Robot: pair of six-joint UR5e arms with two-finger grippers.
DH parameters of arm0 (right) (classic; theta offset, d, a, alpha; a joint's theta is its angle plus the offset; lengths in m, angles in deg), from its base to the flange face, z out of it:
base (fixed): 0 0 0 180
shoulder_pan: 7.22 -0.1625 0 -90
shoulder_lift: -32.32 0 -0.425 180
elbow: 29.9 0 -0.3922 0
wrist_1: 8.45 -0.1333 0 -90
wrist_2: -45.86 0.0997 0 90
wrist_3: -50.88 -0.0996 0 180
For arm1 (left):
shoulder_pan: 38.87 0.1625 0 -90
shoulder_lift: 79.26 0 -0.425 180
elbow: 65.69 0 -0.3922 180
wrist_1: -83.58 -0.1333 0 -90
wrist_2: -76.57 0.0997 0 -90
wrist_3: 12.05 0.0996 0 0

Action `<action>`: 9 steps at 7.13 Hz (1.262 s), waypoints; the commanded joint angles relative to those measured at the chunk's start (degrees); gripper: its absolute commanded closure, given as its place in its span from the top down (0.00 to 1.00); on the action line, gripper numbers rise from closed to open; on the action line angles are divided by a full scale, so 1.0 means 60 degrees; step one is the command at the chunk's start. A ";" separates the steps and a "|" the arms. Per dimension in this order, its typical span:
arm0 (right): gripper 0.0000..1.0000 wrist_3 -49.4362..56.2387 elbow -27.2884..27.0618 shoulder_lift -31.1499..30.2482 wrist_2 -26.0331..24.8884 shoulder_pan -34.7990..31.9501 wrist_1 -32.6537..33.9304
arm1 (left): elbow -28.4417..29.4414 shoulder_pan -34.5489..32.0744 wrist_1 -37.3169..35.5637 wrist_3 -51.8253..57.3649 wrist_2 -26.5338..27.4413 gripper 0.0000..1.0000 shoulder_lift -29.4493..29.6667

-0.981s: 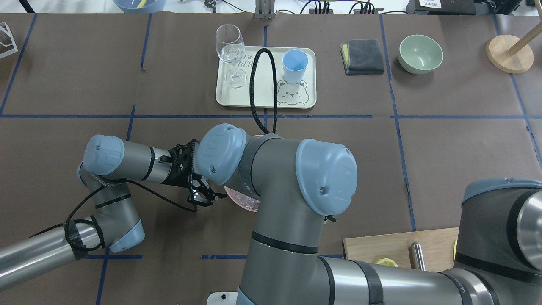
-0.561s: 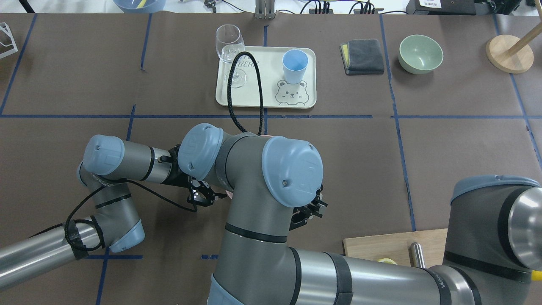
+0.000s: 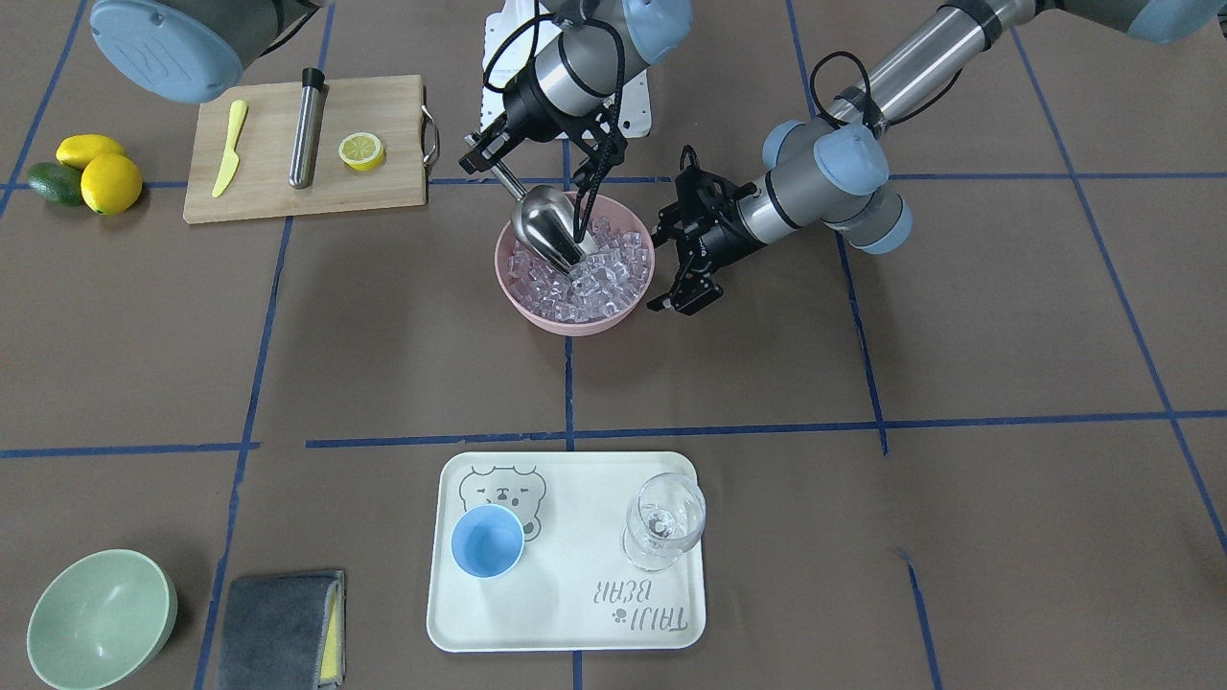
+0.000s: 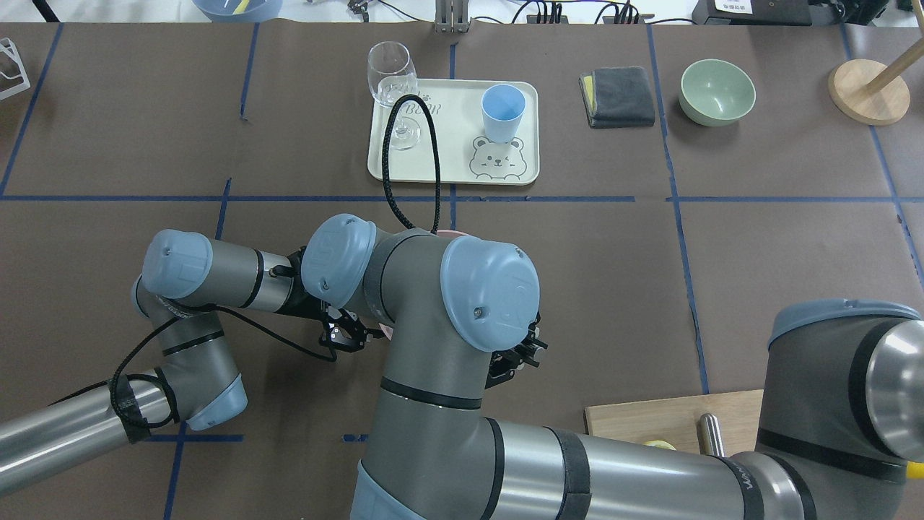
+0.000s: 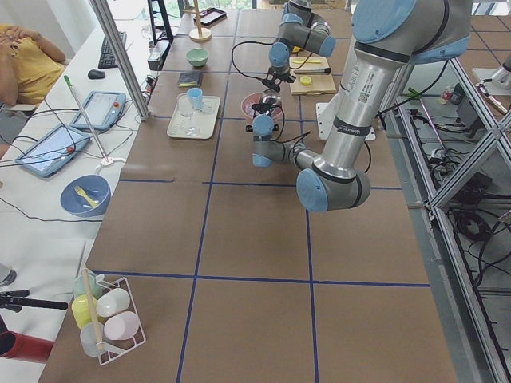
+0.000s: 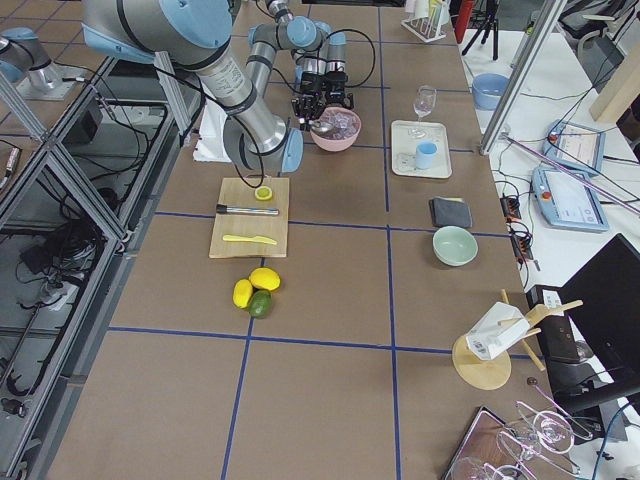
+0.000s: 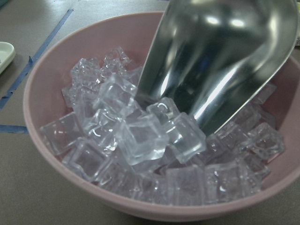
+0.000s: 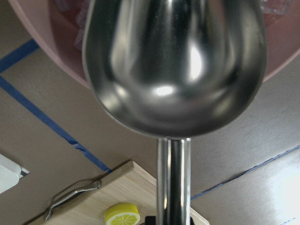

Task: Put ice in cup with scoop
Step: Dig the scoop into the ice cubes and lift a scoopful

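The steel scoop [image 3: 544,225] is tilted mouth-down with its tip in the ice [image 3: 594,283], a heap of clear cubes in a pink bowl [image 3: 566,321]. My right gripper [image 3: 484,158] is shut on the scoop's handle above the bowl's back rim. The left wrist view shows the scoop [image 7: 220,61] pressed into the ice [image 7: 140,136]. The right wrist view shows the scoop's underside [image 8: 173,65]. My left gripper [image 3: 685,292] is open and empty beside the bowl. The light-blue cup [image 3: 487,541] stands empty on a cream tray [image 3: 575,613].
A clear wine glass [image 3: 663,522] stands on the tray beside the cup. A cutting board [image 3: 383,192] holds a yellow knife, a steel tube [image 3: 307,125] and a lemon half. A green bowl [image 3: 101,618] and a grey cloth [image 3: 278,628] lie past the tray.
My right arm has swung left in the overhead view and now covers more of the pink bowl, and its gripper has come into view. The left arm has not moved.
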State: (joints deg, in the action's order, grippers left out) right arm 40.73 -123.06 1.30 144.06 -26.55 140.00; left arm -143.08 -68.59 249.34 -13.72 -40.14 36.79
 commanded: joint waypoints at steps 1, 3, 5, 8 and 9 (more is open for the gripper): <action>0.00 -0.0110 0.0030 -0.0219 -0.0005 0.0015 -0.0613 | -0.0006 0.0002 0.0000 0.0000 0.0000 1.00 -0.0006; 0.00 -0.0154 -0.0014 -0.0497 -0.0005 0.0015 -0.1168 | -0.0006 0.0002 0.0000 0.0000 0.0000 1.00 0.0009; 0.00 -0.0228 -0.0101 -0.0776 -0.0005 0.0015 -0.1814 | -0.0006 0.0002 0.0000 0.0000 0.0000 1.00 0.0009; 0.00 -0.0388 -0.1121 -0.1650 -0.0005 0.0000 -0.2428 | -0.0006 -0.0013 0.0000 0.0000 0.0000 1.00 0.0009; 0.00 -0.0389 -0.1736 -0.2221 -0.0005 0.0000 -0.2896 | -0.0006 -0.0013 0.0000 0.0000 0.0000 1.00 0.0038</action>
State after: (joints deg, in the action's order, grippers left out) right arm 38.66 -129.08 -8.11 144.03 -26.54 125.60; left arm -143.12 -68.65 249.34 -13.72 -40.14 36.90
